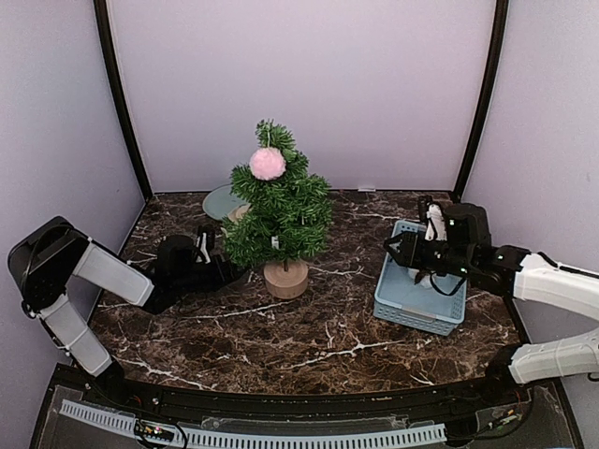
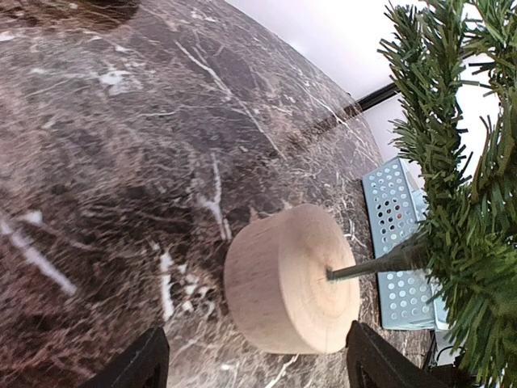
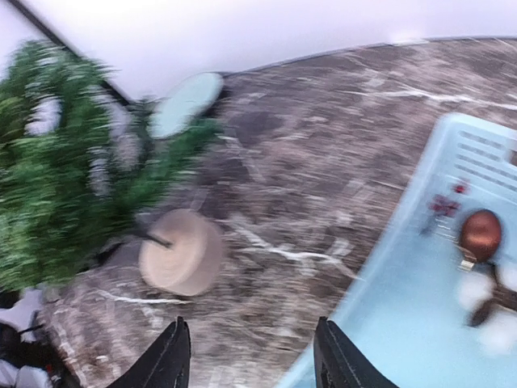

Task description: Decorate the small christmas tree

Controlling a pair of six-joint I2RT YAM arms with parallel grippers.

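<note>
The tree (image 1: 281, 210), bristly dark green needles on a thin metal stem, stands mid-table on its round pale wooden stump (image 1: 285, 278). A fluffy pink pompom (image 1: 268, 164) hangs near its top. The table (image 1: 328, 346) is glossy brown marble with white veins. The left end effector (image 2: 257, 343) is released, empty, low beside the stump. The right end effector (image 3: 254, 347) is also released, empty, over a pale blue perforated plastic basket (image 1: 412, 318) near the right edge, where a coppery bauble (image 3: 481, 234) lies.

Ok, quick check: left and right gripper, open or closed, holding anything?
Left gripper: open, empty, facing the small christmas tree.
Right gripper: open, empty, over the edge of the blue basket.
</note>
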